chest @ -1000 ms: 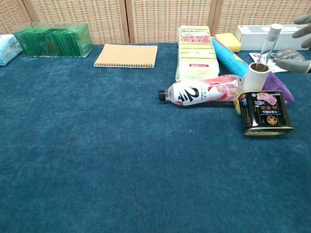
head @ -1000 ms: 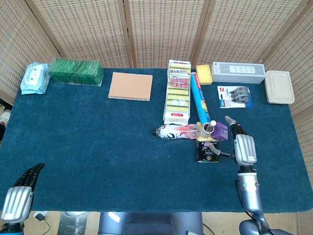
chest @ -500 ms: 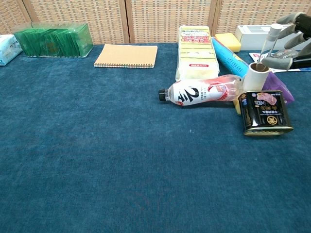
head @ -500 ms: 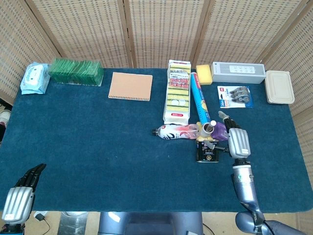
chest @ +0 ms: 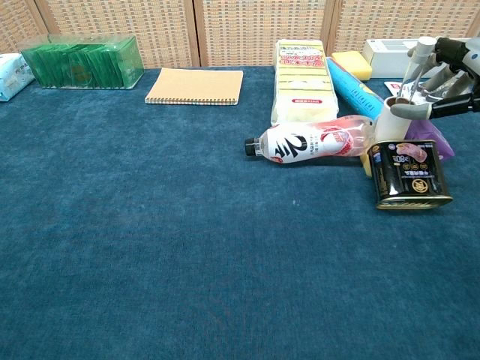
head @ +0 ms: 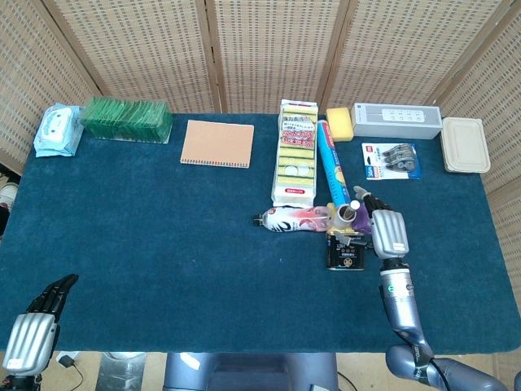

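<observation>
My right hand (chest: 442, 79) hangs at the white roll (chest: 395, 120), fingers spread around the thin tube (chest: 415, 69) that sticks up out of it; one fingertip reaches the roll's top rim, but I cannot tell whether anything is actually gripped. I take the black tin (chest: 409, 174) as my landmark: the roll stands just behind it, touching or nearly so, with a purple pack (chest: 435, 142) behind and to the tin's right. The bottle (chest: 311, 140) lies on its side just left of the tin, cap pointing away from it, a big "2" on its label. These crowd the roll on three sides. The tin's front shows "80%" upside down in small print; the rest is too small to read.

Further behind the tin lie the blue tube (head: 331, 163) and the long sponge pack (head: 296, 150), then a yellow sponge (head: 339, 122), a grey box (head: 396, 120), a blister card (head: 391, 160) and a beige tub (head: 465, 144). Far left of the tin sit the notebook (head: 216, 143), green pack (head: 126, 118) and wipes (head: 58, 130).

My left hand (head: 32, 330) is well apart from the tin, over the table's near left corner, fingers straight and together, holding nothing.
</observation>
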`<state>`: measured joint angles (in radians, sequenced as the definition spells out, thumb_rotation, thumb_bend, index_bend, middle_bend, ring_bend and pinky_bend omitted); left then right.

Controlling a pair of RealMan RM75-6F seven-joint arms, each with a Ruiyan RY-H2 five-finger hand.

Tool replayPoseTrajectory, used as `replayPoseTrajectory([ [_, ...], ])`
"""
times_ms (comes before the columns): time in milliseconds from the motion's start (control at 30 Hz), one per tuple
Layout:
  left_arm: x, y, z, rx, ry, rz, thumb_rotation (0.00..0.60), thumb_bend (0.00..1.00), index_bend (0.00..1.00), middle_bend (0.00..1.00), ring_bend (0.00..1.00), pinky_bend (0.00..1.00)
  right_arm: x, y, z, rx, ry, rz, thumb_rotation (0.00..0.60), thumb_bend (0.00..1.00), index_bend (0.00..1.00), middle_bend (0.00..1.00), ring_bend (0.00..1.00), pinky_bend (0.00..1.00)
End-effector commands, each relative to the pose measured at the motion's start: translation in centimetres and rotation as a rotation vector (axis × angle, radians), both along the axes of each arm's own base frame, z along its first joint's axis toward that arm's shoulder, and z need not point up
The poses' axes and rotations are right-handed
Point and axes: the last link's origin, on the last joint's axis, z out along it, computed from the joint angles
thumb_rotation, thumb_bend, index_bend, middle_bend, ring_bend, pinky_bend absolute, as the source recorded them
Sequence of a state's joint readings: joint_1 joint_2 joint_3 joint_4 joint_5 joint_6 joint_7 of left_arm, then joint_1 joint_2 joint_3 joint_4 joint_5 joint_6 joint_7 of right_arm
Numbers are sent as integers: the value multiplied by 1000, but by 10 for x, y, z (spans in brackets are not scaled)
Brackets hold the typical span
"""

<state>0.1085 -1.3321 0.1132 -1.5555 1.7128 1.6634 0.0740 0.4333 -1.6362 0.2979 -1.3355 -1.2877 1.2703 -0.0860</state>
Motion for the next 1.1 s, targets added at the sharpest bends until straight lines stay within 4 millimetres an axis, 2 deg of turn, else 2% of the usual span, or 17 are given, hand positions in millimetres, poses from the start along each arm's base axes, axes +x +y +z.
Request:
replayPoseTrajectory([
  [33,-1,0,0,-1,0,4,600,201,71,141,155,300,-3,-1,-1,0,17,-3,347,199,180,288,345,413],
  [233,-1,-1,-2,-8,-2,2,600,200,72,142,154,300,-6,-3,3,-18,19,-8,379,209,198,314,378,428],
  [400,0,-1,-3,-14,-2,2,600,201,72,142,155,300,-5,-4,5,-28,24,-6,439,222,245,350,408,446],
  [700,-1,-1,-3,-19,1,6,600,201,72,142,155,299,-1,-4,5,-39,15,-3,511,228,328,402,448,467],
  [1100,-2,-2,-5,-30,1,7,600,200,72,142,155,299,16,-11,2,-36,10,11,540,241,395,438,491,482],
])
